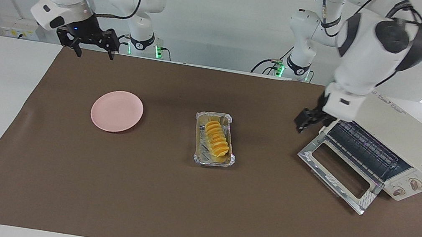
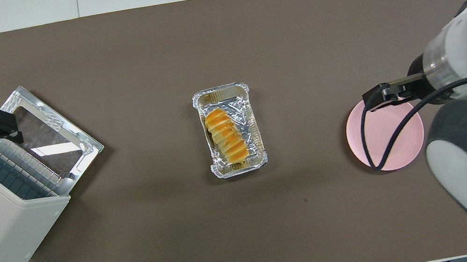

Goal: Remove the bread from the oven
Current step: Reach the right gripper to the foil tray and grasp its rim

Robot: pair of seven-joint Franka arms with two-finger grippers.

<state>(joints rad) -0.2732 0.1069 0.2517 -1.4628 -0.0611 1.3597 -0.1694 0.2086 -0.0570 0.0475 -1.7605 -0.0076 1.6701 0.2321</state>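
Jaws apart on both grippers, nothing held.
Left gripper (image 1: 309, 119) over oven (image 1: 394, 149) door; right gripper (image 1: 88, 40) raised; bread (image 1: 217, 138) in foil tray (image 1: 198, 144), near pink plate (image 1: 117, 111).

The bread (image 1: 216, 139) lies in a foil tray (image 1: 210, 160) at mid-table, between a pink plate (image 1: 117, 111) and the oven (image 1: 390, 147), whose glass door hangs open. The left gripper (image 1: 309, 119), empty, hangs in the air beside the oven's open mouth. The right gripper (image 1: 90, 41), fingers apart, hovers near the plate.
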